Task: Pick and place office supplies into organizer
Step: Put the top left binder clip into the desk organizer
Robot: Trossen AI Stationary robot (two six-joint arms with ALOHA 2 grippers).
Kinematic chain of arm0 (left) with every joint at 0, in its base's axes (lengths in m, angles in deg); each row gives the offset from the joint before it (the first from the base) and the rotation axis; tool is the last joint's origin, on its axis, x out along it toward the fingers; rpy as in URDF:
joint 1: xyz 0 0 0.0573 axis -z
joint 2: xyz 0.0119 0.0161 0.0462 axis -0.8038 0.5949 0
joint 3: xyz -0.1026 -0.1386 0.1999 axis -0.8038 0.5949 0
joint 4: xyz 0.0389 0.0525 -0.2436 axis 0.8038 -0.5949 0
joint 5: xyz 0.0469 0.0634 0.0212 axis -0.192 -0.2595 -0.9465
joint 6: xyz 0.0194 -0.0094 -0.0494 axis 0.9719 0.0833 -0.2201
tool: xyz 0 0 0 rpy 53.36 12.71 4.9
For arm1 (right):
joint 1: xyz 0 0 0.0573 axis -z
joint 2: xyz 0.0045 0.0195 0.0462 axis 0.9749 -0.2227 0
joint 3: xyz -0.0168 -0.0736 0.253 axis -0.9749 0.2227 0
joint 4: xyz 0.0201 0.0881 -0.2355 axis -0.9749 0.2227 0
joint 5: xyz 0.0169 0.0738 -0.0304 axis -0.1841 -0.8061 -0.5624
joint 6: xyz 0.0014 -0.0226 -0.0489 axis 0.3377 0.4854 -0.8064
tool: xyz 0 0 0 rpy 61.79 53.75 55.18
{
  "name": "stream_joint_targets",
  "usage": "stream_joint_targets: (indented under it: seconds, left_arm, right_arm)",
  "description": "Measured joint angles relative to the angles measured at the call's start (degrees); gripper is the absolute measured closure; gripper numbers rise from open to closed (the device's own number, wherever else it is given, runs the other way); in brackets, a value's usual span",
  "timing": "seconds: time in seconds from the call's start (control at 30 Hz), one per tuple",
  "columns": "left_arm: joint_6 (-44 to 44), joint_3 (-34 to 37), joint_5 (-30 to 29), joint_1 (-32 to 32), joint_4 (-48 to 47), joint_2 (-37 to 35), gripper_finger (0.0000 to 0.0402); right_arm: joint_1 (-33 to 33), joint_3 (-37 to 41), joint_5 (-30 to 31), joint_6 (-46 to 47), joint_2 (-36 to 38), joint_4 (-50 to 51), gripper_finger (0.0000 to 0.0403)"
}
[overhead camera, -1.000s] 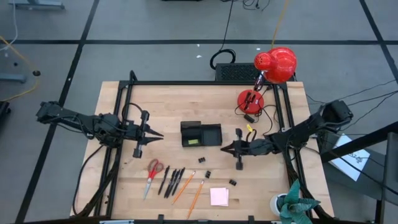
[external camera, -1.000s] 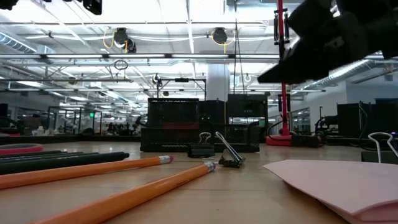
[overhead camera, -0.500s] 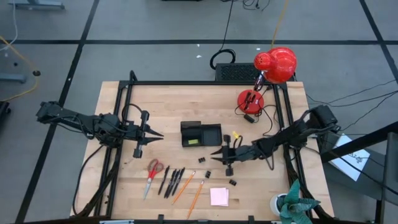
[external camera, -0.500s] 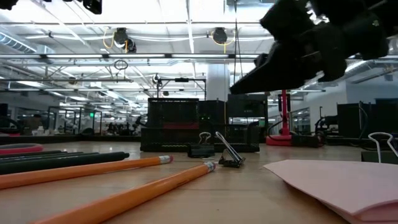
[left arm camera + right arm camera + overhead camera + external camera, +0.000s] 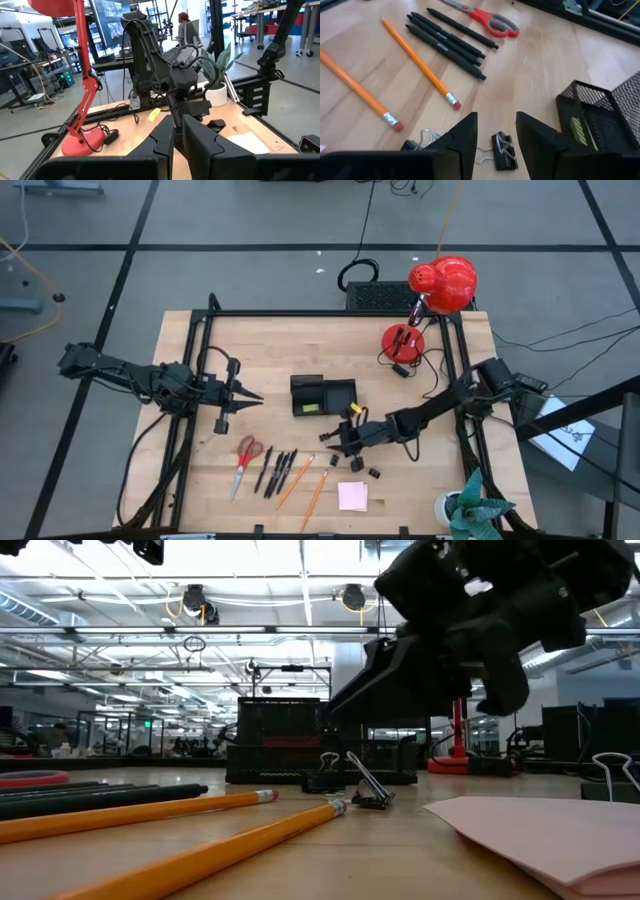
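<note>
The left gripper [image 5: 257,395] hung over the table's left side with its fingers together, holding nothing. Near the front edge lay the red-handled scissors [image 5: 246,457], the black pens [image 5: 277,472] and two orange pencils [image 5: 305,484]. The black organizer [image 5: 322,395] sat mid-table. Just right of the pencils, the right gripper [image 5: 331,442] hovered low with fingers apart above a black clip [image 5: 502,149], empty.

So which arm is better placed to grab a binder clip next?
Right. The right gripper hangs open over a binder clip beside the organizer; the left gripper waits shut, farther away.
</note>
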Motion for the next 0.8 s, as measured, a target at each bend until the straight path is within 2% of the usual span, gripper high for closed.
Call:
stream_joint_targets:
  seconds: [0.53, 0.67, 0.8]
  left_arm:
    - [0.20, 0.00, 0.02, 0.00, 0.33, -0.01, 0.0355]
    - [0.20, 0.00, 0.04, 0.00, 0.33, -0.01, 0.0355]
    - [0.19, 0.00, 0.04, 0.00, 0.33, 0.00, 0.0355]
  right_arm:
    - [2.70, -2.44, -1.28, 1.26, -5.77, 2.76, 0.0277]
    - [2.76, -2.44, -1.38, 1.18, -5.77, 3.21, 0.0299]
    - [2.81, -2.44, -1.29, 0.41, -5.77, 3.10, 0.0346]
